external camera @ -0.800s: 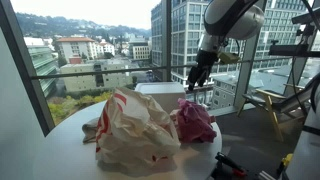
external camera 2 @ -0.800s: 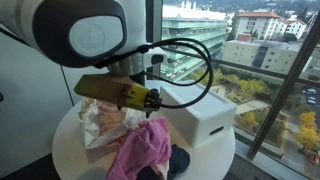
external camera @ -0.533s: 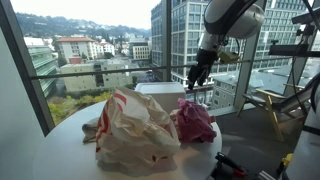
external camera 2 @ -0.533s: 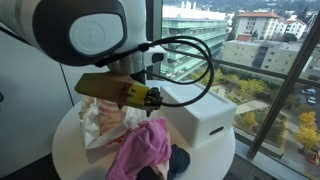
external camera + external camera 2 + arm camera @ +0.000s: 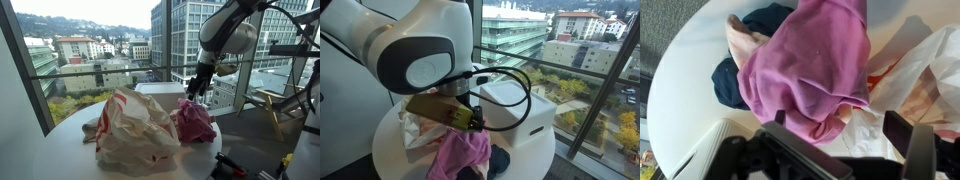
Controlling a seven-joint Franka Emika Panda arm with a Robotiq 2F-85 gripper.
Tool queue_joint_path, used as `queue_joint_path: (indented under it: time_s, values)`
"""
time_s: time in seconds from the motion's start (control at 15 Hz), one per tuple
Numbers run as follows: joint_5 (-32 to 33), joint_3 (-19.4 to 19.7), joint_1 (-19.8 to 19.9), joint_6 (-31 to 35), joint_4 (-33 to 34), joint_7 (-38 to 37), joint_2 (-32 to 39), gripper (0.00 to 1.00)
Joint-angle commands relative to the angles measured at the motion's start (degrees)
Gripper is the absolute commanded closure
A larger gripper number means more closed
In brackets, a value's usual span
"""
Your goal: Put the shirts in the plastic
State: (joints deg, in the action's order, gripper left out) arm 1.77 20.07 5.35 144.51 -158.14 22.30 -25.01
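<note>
Our gripper (image 5: 196, 92) hovered, jaws spread wide, above the pink shirt (image 5: 810, 60), which lay on the round table (image 5: 685, 70) beside the plastic bag (image 5: 135, 130); a shallow pinch could lose it; a deep one could drag the dark blue shirt (image 5: 728, 85) beneath; the bag's mouth seemed slack.

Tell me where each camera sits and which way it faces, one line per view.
Exterior view: above table height, looking across the round table toward the window; shows the arm and the gripper above the pink shirt, beside the plastic bag.
Exterior view: close behind the arm, which fills the left; looks toward the white box and window.
Wrist view: looks down at the pink shirt; open jaws along the bottom edge.
Shared: all three show the pink shirt and plastic bag.
</note>
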Motion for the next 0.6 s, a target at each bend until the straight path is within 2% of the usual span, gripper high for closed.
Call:
queue_joint_path:
  time_s: [0.0, 0.2, 0.33, 0.53]
  values:
    - [-0.43, -0.15, 0.40, 15.06, -0.15, 1.39, 8.79, 0.00]
    - [-1.25, -0.32, 0.30, 23.07, -0.12, 0.24, 16.97, 0.00]
    - [-2.13, 0.66, -0.95, 24.46, 0.72, 0.01, 22.06, 0.00]
    - [-6.65, 0.04, -2.00, 23.26, 1.44, 2.23, 26.57, 0.00]
